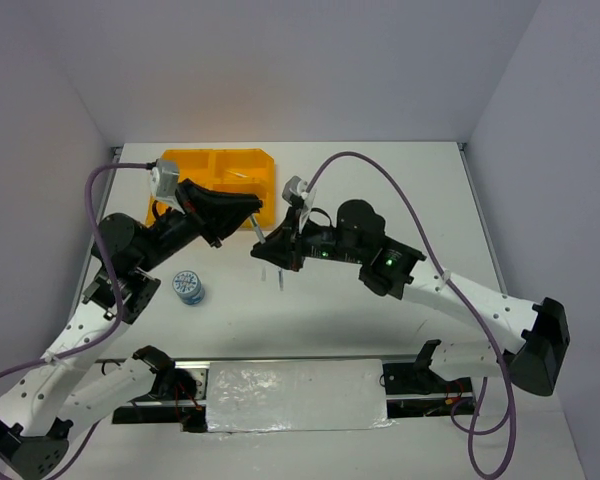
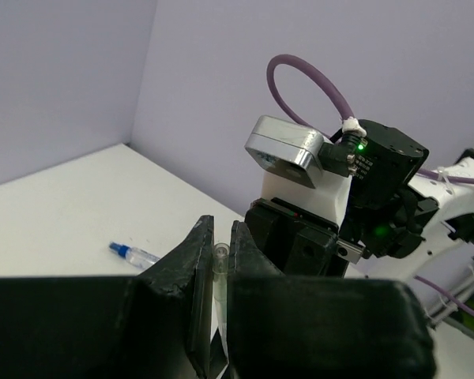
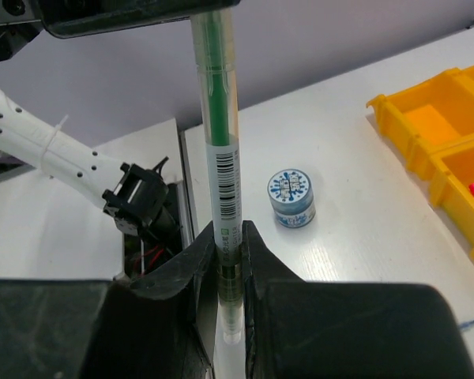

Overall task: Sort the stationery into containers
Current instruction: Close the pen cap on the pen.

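Gripping one clear pen (image 3: 223, 174) with green ink from both ends: my right fingers (image 3: 202, 264) are clamped narrow on its lower barrel, at the bottom centre of the right wrist view. My left fingers (image 2: 197, 257) are pinched tight on its other end. The pen hangs above the desk (image 1: 380, 190) in the middle of the overhead view, at the lower right corner of the yellow tray (image 1: 195, 168) at upper left. I judge this a hand-over half done, right to left, since the tray sits nearest my left arm. Next, I reckon, the right fingers must let go without tugging, then the left carries the pen to a compartment. A blue jar stands on the desk at lower left.
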{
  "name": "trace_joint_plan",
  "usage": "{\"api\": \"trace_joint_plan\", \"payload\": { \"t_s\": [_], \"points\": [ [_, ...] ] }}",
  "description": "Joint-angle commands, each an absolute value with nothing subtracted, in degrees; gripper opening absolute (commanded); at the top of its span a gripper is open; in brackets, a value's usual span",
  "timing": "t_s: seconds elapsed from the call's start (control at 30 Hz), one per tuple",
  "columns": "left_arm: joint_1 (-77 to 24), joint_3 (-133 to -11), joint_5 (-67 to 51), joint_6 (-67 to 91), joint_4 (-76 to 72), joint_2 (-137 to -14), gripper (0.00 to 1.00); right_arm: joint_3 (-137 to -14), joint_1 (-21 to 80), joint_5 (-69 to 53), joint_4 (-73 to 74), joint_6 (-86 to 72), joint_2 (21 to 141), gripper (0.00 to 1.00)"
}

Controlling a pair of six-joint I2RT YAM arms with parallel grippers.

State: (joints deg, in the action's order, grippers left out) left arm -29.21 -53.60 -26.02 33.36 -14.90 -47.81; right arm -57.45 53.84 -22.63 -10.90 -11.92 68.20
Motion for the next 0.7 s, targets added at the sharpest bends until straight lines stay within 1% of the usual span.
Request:
{"api": "trace_joint_plan", "payload": {
  "t_s": [0.0, 0.17, 0.27, 0.37, 0.47, 0.5, 0.53, 0.57, 0.6, 0.67],
  "points": [
    [-32.16, -48.88, -28.05, 33.40, -7.48, -48.52, 0.00, -69.66, 52.04, -23.37, -16.70, -9.94, 69.60, 0.00],
    [-35.06, -41.50, -27.07, 36.29, -3.44, -49.30, 0.00, -80.74, 50.45, -25.57, -12.31, -8.96, 73.73, 0.00],
    [-37.61, -35.98, -26.28, 37.35, -1.85, -48.26, 0.00, -84.97, 49.05, -27.16, -10.29, -8.79, 75.23, 0.00],
    [-38.32, -32.35, -24.62, 37.88, -0.53, -46.07, 0.00, -86.74, 48.69, -27.16, -8.70, -8.18, 75.50, 0.00],
    [-38.32, -34.79, -16.54, 36.65, 6.31, -42.98, 0.00, -83.68, 48.87, -28.91, -9.75, -8.87, 74.80, 0.00],
    [-38.41, -36.11, -14.44, 36.30, 7.72, -42.37, 0.03, -82.45, 48.95, -29.35, -10.28, -9.14, 74.53, 0.00],
    [-38.32, -39.43, -9.72, 35.69, 9.13, -41.41, 0.11, -79.66, 49.22, -29.70, -10.89, -9.49, 73.84, 0.00],
    [-38.32, -41.03, -8.02, 35.60, 10.97, -41.22, 0.23, -78.24, 49.65, -30.66, -11.86, -9.93, 73.57, 0.00],
    [-38.23, -44.18, -4.26, 35.16, 11.51, -40.79, 0.27, -76.22, 50.53, -31.11, -12.13, -9.93, 72.78, 0.00],
    [-38.23, -47.09, -0.98, 34.98, 12.56, -40.87, 0.34, -74.71, 51.76, -31.81, -11.87, -9.06, 72.34, 0.00]
  ]
}}
